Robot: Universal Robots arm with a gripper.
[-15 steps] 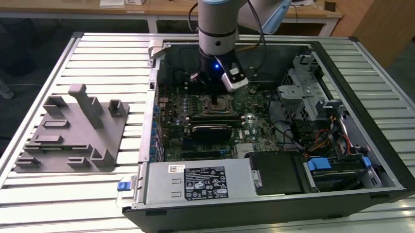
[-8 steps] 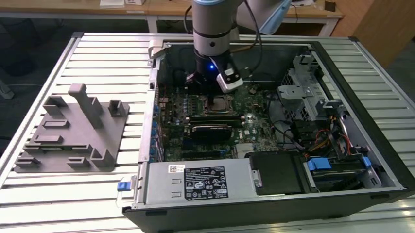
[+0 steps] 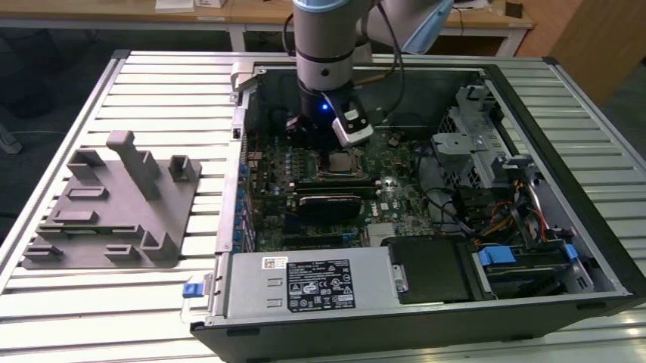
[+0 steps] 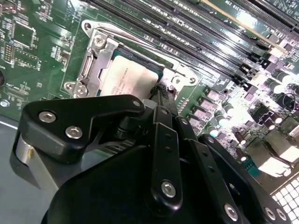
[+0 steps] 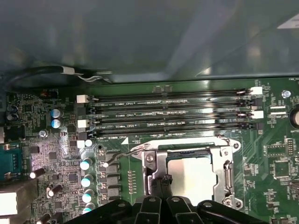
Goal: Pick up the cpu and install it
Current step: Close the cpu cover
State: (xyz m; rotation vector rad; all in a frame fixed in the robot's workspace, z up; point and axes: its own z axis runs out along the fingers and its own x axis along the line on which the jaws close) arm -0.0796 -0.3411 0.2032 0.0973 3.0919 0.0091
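Note:
The cpu (image 4: 125,82) lies flat in the motherboard socket, its silver-grey top showing inside the metal socket frame (image 4: 96,56). It also shows in the first wrist view, cpu (image 5: 192,173), and in the exterior view, cpu (image 3: 340,162), just below the arm's tool. My gripper (image 4: 160,91) hangs low over the socket, its two black fingers pressed together with nothing between them. The gripper (image 5: 163,181) tips sit at the frame's edge beside the chip; whether they touch the frame I cannot tell.
The open computer case (image 3: 565,98) walls in the motherboard. Memory slots (image 5: 168,112) run alongside the socket, and a thin wire lever (image 5: 117,157) sticks out beside it. A black heatsink block (image 3: 325,203) lies below the socket. A grey fixture tray (image 3: 111,204) stands on the slatted table at the exterior view's left.

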